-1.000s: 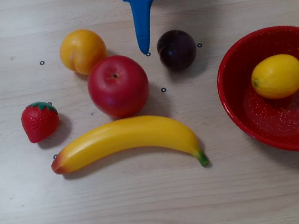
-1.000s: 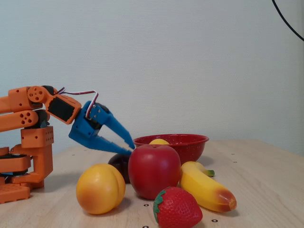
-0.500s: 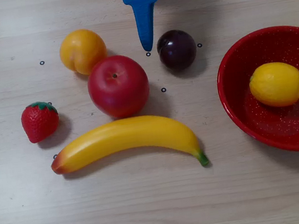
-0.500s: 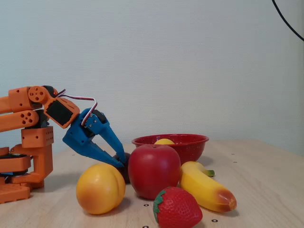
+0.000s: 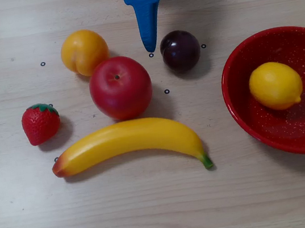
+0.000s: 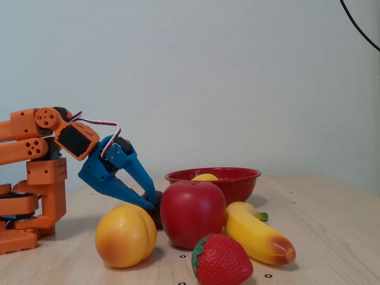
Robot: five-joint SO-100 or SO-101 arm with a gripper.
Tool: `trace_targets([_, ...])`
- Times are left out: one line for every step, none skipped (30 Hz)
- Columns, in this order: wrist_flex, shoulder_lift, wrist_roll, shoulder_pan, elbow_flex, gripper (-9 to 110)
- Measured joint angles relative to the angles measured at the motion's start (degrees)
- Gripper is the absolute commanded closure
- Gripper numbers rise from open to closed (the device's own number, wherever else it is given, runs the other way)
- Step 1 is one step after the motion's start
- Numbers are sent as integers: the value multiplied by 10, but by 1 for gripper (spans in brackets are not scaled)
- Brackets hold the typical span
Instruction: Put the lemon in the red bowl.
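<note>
The lemon [image 5: 275, 85] lies inside the red bowl [image 5: 245, 117], and in the overhead view it has rolled a little to the left over the last second, from nearer the bowl's middle toward its left wall, with its nubbed tip now pointing down and right; it looks to be settling rather than being pushed, since nothing touches it. In the fixed view only its yellow top shows above the rim of the bowl. The gripper [image 6: 149, 200] has dropped and pulled back toward the arm's base over the same second, and in the last half second it has hardly moved at all. It now hangs low over the table, just beside the dark plum [image 5: 180, 50] and behind the apple [image 5: 120, 87], well apart from the bowl. Its two blue fingers [image 5: 148, 26] stand a little apart in the fixed view, with a narrow gap between them and nothing in that gap, so it holds nothing. The orange fruit [image 5: 83, 51], the strawberry [image 5: 41, 123] and the banana [image 5: 128, 144] lie where they were. Judged from this, the task looks done: the lemon is in the bowl, free of the gripper, and the arm seems to be at rest or retiring. The only thing left to wait for is the lemon coming to a stop.
</note>
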Motion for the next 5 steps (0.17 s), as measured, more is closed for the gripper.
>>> trace_targets([0, 0, 0, 0, 0, 101])
trace_targets([0, 0, 0, 1, 0, 101])
trace_targets([0, 0, 0, 1, 0, 101])
trace_targets([0, 0, 0, 1, 0, 101])
trace_targets([0, 0, 0, 1, 0, 101])
